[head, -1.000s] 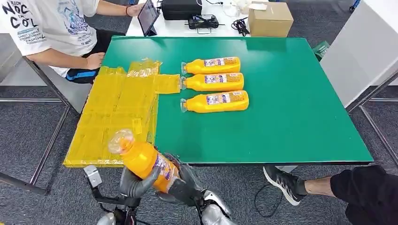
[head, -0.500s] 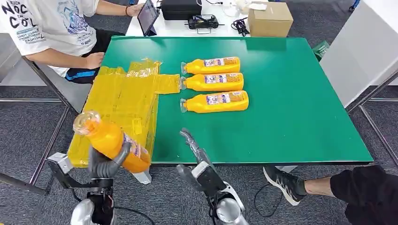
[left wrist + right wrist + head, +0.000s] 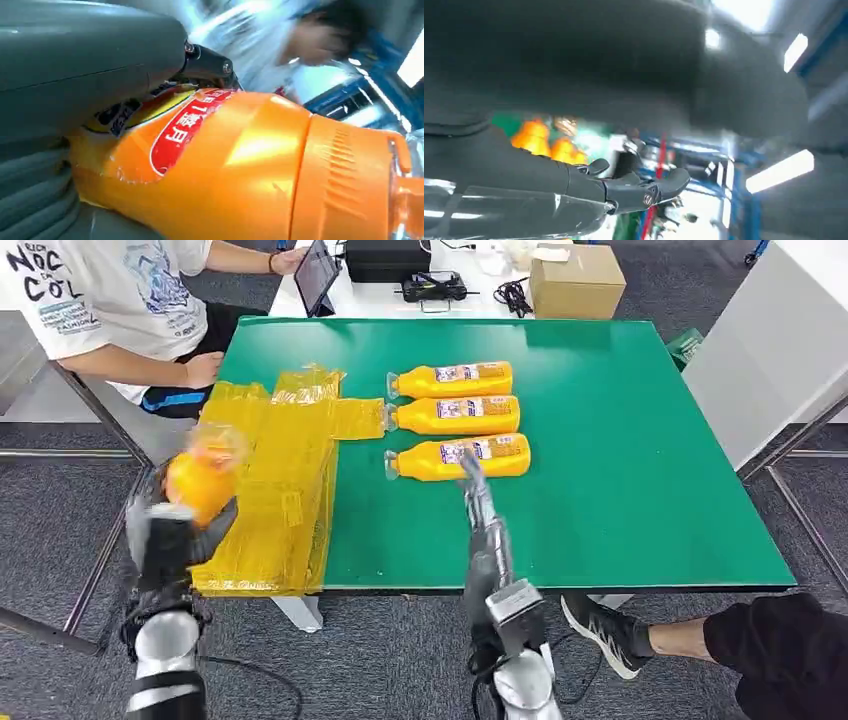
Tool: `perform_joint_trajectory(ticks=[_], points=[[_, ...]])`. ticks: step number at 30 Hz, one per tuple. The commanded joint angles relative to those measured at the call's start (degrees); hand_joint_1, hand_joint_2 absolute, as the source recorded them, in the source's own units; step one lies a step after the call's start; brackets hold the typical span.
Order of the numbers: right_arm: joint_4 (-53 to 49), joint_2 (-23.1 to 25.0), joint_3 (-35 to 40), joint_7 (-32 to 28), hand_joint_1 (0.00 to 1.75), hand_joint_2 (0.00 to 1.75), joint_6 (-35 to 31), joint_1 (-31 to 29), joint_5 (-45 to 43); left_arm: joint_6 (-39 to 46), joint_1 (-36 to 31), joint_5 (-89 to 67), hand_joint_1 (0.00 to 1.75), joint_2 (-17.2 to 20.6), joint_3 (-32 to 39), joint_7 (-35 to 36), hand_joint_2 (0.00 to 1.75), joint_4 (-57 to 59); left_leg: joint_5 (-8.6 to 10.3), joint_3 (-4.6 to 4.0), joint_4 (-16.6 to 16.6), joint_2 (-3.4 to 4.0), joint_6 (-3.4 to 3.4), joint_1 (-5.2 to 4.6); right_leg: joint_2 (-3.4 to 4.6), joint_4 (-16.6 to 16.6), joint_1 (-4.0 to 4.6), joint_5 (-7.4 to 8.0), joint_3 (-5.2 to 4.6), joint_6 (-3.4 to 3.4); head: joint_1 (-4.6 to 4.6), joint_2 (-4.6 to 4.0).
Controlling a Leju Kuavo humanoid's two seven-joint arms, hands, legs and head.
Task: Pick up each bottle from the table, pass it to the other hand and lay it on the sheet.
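Observation:
My left hand (image 3: pixel 172 540) grips an orange bottle (image 3: pixel 203 475) (image 3: pixel 240 165) over the left edge of the yellow sheet (image 3: pixel 270 480), cap end pointing away from me. Three more orange bottles lie side by side on the green table (image 3: pixel 620 470): a far one (image 3: pixel 450 379), a middle one (image 3: pixel 455 415) and a near one (image 3: pixel 460 457), caps pointing left. My right hand (image 3: pixel 481 515) (image 3: pixel 624 187) is raised over the table just in front of the near bottle, fingers stretched out and holding nothing.
A person in a white T-shirt (image 3: pixel 110 300) sits at the table's far left corner, one hand (image 3: pixel 203 368) near the sheet. A cardboard box (image 3: pixel 575 280) and a tablet (image 3: pixel 314 275) stand on the white table behind. Someone's leg and shoe (image 3: pixel 610 632) lie on the floor at the right.
My left hand has carried the bottle up and leftward over the sheet's left edge. My right hand, having let go of it, has swung right and forward toward the near bottle.

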Motion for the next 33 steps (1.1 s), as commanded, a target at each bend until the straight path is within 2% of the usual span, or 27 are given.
perform_joint_trajectory(ticks=[1, 3, 12, 13, 14, 20, 23, 25, 26, 33], points=[[3.41, -1.63, 6.93, 0.19, 0.00, 1.75, -0.15, -8.09, -0.66, 10.42, -20.74, -25.87, 1.75, 12.32, -14.49, 5.64, 1.75, 36.31, 0.06, 0.36, -0.11, -0.19, -0.14, 0.06, -0.21, -0.06, 0.07, -0.03, 0.41, -0.20, 0.02, 0.00], [4.99, -1.71, 7.74, 0.09, 0.00, 1.75, 0.35, -8.48, -1.69, 12.92, -24.41, -26.76, 1.75, 14.21, -17.43, 5.96, 1.75, 46.33, 0.10, 0.32, -0.13, -0.13, -0.07, 0.02, -0.17, -0.06, 0.04, 0.01, 0.35, -0.16, 0.02, 0.00], [5.20, -1.73, 7.75, -0.07, 0.00, 1.75, 0.26, -8.52, -1.91, 14.41, -25.14, -25.98, 1.75, 14.40, -17.80, 5.69, 1.75, 48.52, 0.10, 0.42, -0.17, -0.16, -0.10, 0.06, -0.21, -0.11, 0.08, 0.01, 0.46, -0.20, 0.00, 0.00], [4.97, -2.05, 7.70, -0.20, 0.00, 1.75, 0.51, -8.28, -2.11, 13.32, -25.20, -26.31, 1.75, 14.68, -18.43, 5.49, 1.75, 48.65, 0.15, 0.35, -0.17, -0.17, -0.06, 0.02, -0.21, -0.09, 0.03, 0.01, 0.39, -0.13, 0.00, 0.00], [10.07, -2.29, 9.76, -0.17, 0.00, 1.75, 2.84, -7.84, -3.20, 7.44, -28.50, -22.90, 1.75, 17.70, -22.12, -0.22, 1.75, 62.84, 0.01, 0.38, -0.07, 0.20, -0.05, 0.08, 0.13, -0.06, 0.09, -0.01, 0.36, -0.12, 0.02, 0.00], [13.22, -2.90, 11.79, -0.66, 0.00, 1.75, 3.57, -8.30, -3.20, 1.27, -29.03, -18.94, 1.75, 18.96, -23.06, -3.38, 1.75, 67.47, -0.08, 0.61, -0.13, 0.45, -0.12, 0.11, 0.37, -0.09, 0.13, -0.03, 0.54, -0.20, 0.02, 0.00], [14.13, -3.15, 12.40, -0.53, 0.00, 1.75, 3.88, -8.61, -3.35, -3.74, -29.15, -16.83, 1.75, 19.63, -23.79, -3.30, 1.75, 68.88, 0.01, 0.23, -0.04, 0.28, -0.06, 0.10, 0.20, -0.04, 0.11, 0.01, 0.22, -0.11, 0.02, 0.00], [14.74, -3.23, 12.71, -0.48, 0.00, 1.75, 3.95, -8.72, -3.31, -5.08, -28.77, -15.54, 1.75, 20.09, -23.80, -3.34, 1.75, 69.43, -0.10, 0.48, -0.04, 0.34, -0.10, 0.14, 0.27, -0.04, 0.15, -0.07, 0.45, -0.18, 0.02, 0.00], [14.90, -3.23, 12.81, -0.46, 0.00, 1.75, 3.96, -8.71, -3.31, -5.17, -28.51, -15.22, 1.75, 20.28, -23.88, -3.43, 1.75, 69.39, -0.02, 0.31, -0.07, 0.35, -0.05, 0.07, 0.29, -0.04, 0.07, 0.01, 0.25, -0.11, 0.02, 0.00], [15.17, -3.18, 13.10, -0.45, 0.00, 1.75, 4.11, -8.71, -3.30, -6.47, -28.21, -14.51, 1.75, 20.74, -24.27, -3.52, 1.75, 69.86, -0.02, 0.60, -0.16, 0.43, -0.12, 0.08, 0.40, -0.09, 0.09, 0.03, 0.50, -0.19, 0.02, 0.00]])
